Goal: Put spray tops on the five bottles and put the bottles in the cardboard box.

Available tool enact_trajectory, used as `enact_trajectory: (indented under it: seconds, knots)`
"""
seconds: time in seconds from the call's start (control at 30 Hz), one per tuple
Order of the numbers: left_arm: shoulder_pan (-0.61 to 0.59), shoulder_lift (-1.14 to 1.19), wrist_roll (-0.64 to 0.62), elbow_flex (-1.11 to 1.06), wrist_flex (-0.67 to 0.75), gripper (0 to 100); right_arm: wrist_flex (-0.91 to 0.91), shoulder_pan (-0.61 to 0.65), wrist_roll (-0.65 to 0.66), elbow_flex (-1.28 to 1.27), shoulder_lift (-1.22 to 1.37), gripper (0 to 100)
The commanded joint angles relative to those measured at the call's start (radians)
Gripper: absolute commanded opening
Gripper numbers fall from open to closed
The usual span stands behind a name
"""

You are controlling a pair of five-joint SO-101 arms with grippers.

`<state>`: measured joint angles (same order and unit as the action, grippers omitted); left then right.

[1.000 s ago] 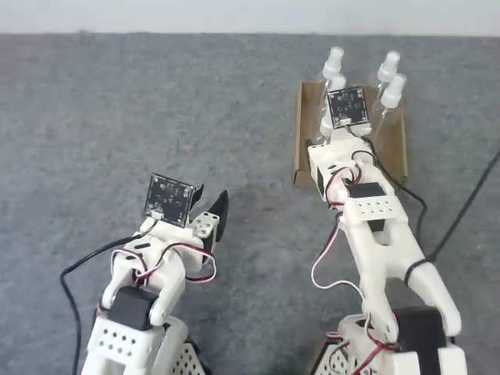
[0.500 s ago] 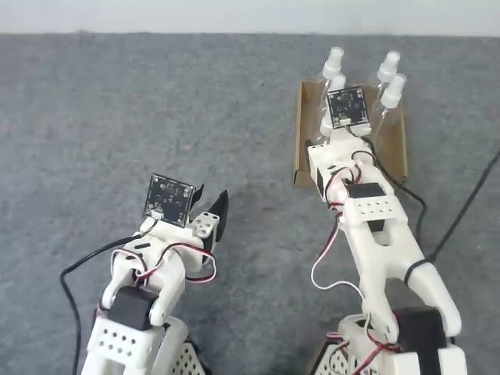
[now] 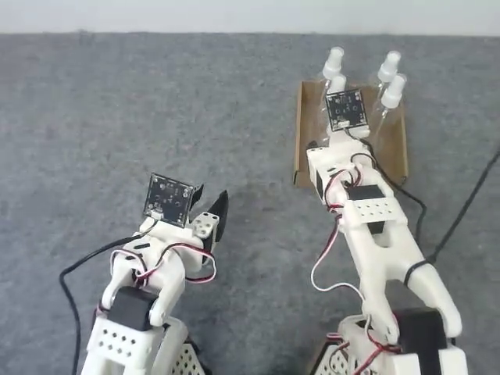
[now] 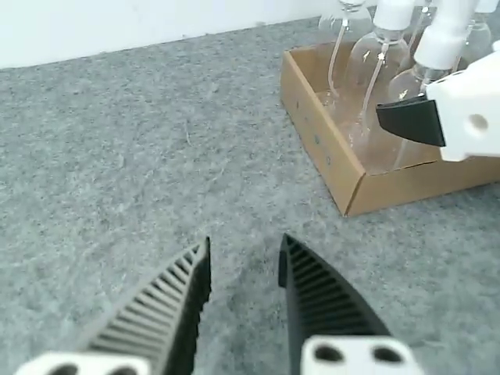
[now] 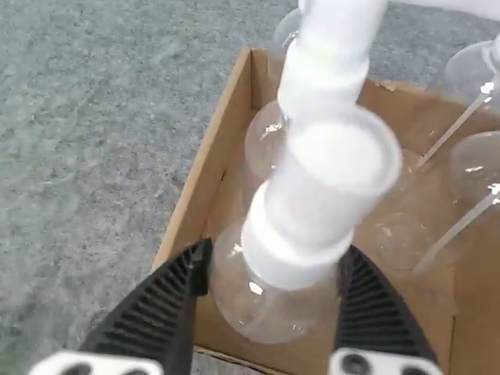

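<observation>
Over on the right, our right claw (image 5: 275, 251) hovers at the near corner of the cardboard box (image 3: 300, 133). It is set around a bottle (image 5: 258, 308) whose white spray top (image 5: 328, 156) rises towards the camera. We cannot tell whether it grips that bottle or sits loose around it. More capped bottles (image 3: 388, 64) stand upright behind it in the box. The left claw (image 4: 244, 244) is slightly parted above the grey table (image 3: 156, 101), holding nothing, well apart from the box.
</observation>
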<state>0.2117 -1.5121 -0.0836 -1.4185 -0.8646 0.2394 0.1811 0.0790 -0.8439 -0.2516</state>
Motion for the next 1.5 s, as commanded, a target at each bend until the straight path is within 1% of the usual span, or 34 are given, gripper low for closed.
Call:
enact_trajectory:
  seconds: [0.0,0.07,0.13,0.33,0.4,0.6,0.93,1.0,1.17,1.3,1.4,1.47]
  knots:
    - [0.000,-0.017,0.003,0.010,0.028,13,-0.015,-0.013,0.014,0.002,-0.019,26.5]
    - [0.000,-0.017,0.003,0.010,0.028,13,-0.013,-0.013,0.015,0.002,-0.021,31.1]
    - [0.000,-0.017,0.003,0.010,0.028,13,0.008,-0.013,0.015,0.009,-0.021,33.1]
    - [0.000,-0.017,0.003,0.010,0.028,13,0.022,-0.013,0.015,0.043,-0.035,33.0]
    - [0.000,-0.017,0.003,0.010,0.028,13,0.056,-0.013,0.015,0.057,-0.070,33.0]
    - [0.000,-0.017,0.003,0.010,0.028,13,0.263,-0.019,0.015,0.137,-0.255,33.0]
    - [0.000,-0.017,0.003,0.010,0.028,13,0.593,-0.021,0.015,0.130,-0.567,32.9]
    - [0.000,-0.017,0.003,0.010,0.028,13,0.651,-0.021,0.015,0.094,-0.615,32.9]
    - [0.000,-0.017,0.003,-0.007,0.068,12,0.664,-0.022,0.015,-0.127,-0.768,32.9]
    - [0.000,-0.017,0.003,-0.076,0.209,13,0.671,-0.022,0.020,-0.269,-0.920,32.9]
    - [0.000,-0.017,0.003,-0.119,0.299,12,0.673,-0.038,0.087,-0.381,-1.032,32.9]
    - [0.000,-0.017,0.003,-0.130,0.334,12,0.674,-0.067,0.124,-0.463,-1.106,32.9]
